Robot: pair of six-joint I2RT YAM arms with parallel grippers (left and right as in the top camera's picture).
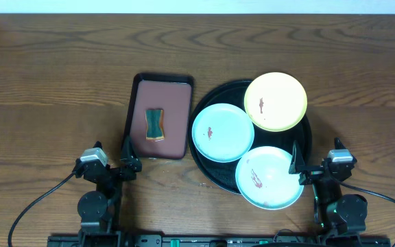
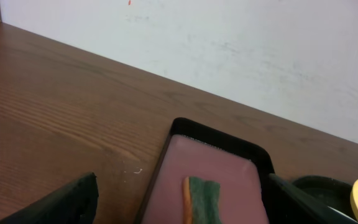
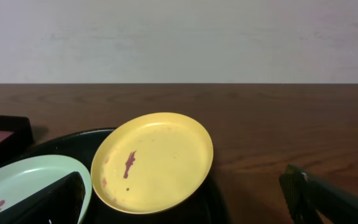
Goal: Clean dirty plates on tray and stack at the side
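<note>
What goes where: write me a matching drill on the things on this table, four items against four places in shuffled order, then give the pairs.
Items
1. yellow plate
2. sponge
3. black tray
4. near mint plate

Places
A. lies on the reddish rectangular tray
B. overhangs the black tray's near rim
C. the plate farthest from the arms
D. carries all three plates

Pairs: 1-C, 2-A, 3-D, 4-B

Two mint-blue plates (image 1: pixel 223 132) (image 1: pixel 269 177), one yellow plate (image 1: pixel 275 101), one round black tray (image 1: pixel 214 171), one rectangular tray (image 1: pixel 173 110), one sponge (image 1: pixel 155 123).
</note>
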